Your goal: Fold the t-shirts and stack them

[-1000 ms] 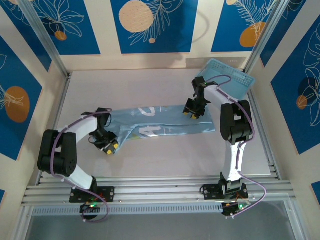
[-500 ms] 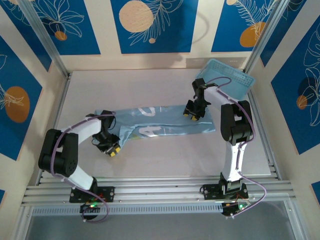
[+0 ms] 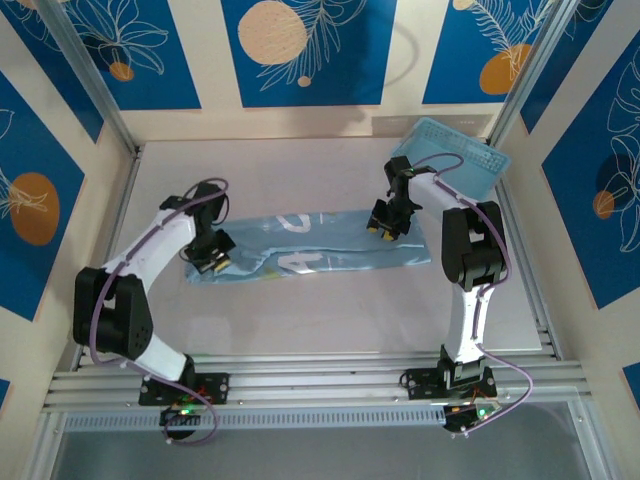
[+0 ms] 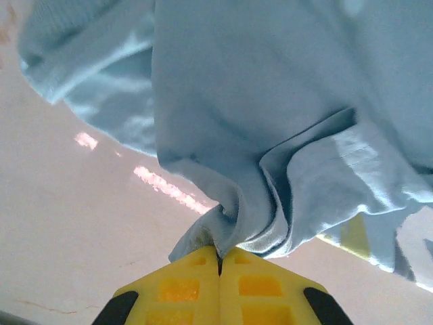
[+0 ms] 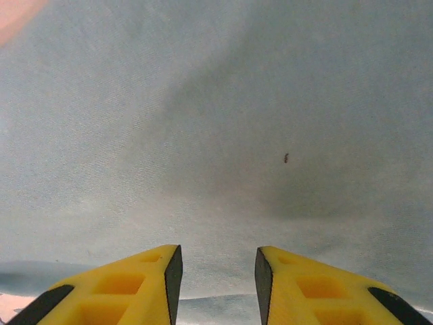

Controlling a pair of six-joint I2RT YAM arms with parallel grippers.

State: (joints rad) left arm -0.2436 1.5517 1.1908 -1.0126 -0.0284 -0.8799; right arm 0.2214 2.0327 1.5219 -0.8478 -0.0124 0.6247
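Noted in the top view: the light blue t-shirt (image 3: pixel 320 250) is laid out as a long band across the middle of the table (image 3: pixel 300 320), white lettering up, with the lattice basket (image 3: pixel 455 160) well apart at the far right corner. In the left wrist view, a bunched fold of the shirt's edge (image 4: pixel 270 101) is pinched by the left gripper (image 4: pixel 218 261), pads pressed together with cloth between them. The right gripper (image 5: pixel 216 271) is held spread over flat fabric (image 5: pixel 216 135) near the shirt's far right part; whether its fingertips actually press the cloth cannot be told from this close view. Risks as judged: only a thin wad is held on the left, so the cloth could be pulled out of the pinch if it is tugged. If the right end is not pinned, the whole shirt may be dragged along instead of folded. The gathered wrinkles could also be set into the fold. Against the frame a second earlier: the left gripper (image 3: pixel 210 255) has been carried from nearer the table's front edge back toward the far side. The shirt's left end has been lifted with it, and the right gripper (image 3: pixel 385 225) has barely been shifted.
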